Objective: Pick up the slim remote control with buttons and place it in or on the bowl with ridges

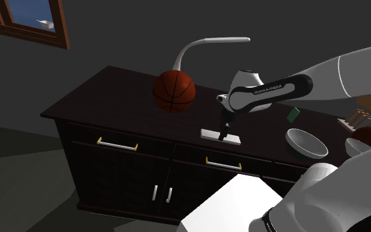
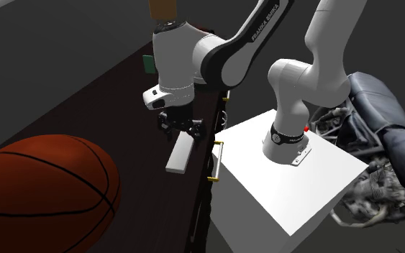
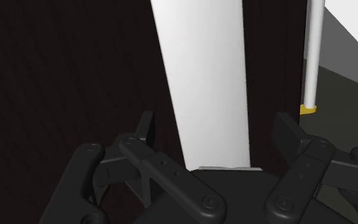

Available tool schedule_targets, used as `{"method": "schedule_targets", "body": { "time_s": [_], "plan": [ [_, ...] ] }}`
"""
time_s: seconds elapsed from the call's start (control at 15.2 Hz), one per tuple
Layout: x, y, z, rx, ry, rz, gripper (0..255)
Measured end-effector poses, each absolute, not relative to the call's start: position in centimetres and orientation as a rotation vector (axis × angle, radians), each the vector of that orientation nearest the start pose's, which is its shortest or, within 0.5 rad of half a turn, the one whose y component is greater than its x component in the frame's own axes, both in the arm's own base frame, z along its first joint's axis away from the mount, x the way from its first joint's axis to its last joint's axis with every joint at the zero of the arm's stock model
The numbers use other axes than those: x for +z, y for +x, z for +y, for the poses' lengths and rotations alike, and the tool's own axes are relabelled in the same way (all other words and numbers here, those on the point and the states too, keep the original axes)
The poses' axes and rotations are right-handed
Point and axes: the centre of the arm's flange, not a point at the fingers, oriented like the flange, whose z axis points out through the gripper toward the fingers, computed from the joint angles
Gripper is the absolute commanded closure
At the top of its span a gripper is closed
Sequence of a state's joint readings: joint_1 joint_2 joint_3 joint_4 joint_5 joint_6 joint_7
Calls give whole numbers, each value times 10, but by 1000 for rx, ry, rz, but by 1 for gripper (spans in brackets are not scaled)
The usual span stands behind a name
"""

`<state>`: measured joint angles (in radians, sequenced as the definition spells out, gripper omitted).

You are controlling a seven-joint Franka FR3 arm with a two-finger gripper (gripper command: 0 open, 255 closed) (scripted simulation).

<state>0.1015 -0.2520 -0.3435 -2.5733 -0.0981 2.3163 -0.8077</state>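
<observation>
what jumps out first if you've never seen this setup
A big orange-brown basketball stands on the dark sideboard. Near its front edge the black gripper hangs open over one end of a flat white remote; a white bowl sits at the shoulder view's right.

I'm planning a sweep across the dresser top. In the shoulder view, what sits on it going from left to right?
Basketball → white remote → white bowl. The small green item overlaps the bowl's span, so I leave it out.
</observation>
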Motion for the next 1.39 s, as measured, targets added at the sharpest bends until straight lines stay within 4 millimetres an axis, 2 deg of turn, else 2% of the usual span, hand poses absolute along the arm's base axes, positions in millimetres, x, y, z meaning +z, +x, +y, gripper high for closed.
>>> {"method": "schedule_targets", "body": {
  "time_s": [0.2,0.59,0.66,1.39],
  "plan": [
    [329,414,-101,13,-2962,-989,0],
    [326,414,-101,12,-2962,-989,0],
    [326,414,-101,12,-2962,-989,255],
    [329,414,-101,11,-2962,-990,255]
  ]
}}
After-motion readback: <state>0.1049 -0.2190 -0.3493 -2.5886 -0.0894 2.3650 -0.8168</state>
